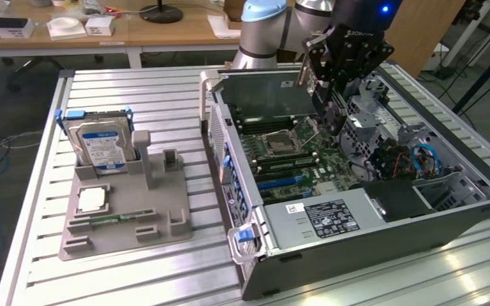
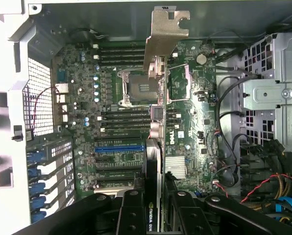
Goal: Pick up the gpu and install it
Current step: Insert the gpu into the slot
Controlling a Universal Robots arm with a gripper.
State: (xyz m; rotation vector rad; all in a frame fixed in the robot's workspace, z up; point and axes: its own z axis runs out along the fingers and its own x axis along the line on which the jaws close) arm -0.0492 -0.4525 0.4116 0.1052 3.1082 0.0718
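Currently mid-install. The hand (image 2: pixel 156 200) is clenched on the gpu (image 2: pixel 155 166), seen edge-on, with its silver bracket (image 2: pixel 166 36) at the end away from the hand. Pickup looks done: the card is off the table (image 1: pixel 126 280) and hangs inside the open case (image 1: pixel 356 248), above the motherboard (image 2: pixel 111 122). It's not seated, I'd say, and the blue slot (image 2: pixel 119 147) beside its edge looks unoccupied. Line-up and seating remain.

A blue-labelled hard drive (image 1: pixel 102 148) stood upright in a grey holder (image 1: pixel 138 231) on the slatted metal table (image 1: pixel 143 89). A square processor (image 1: pixel 92 199) and a narrow green memory stick (image 1: pixel 111 219) lay flat on the holder's base.
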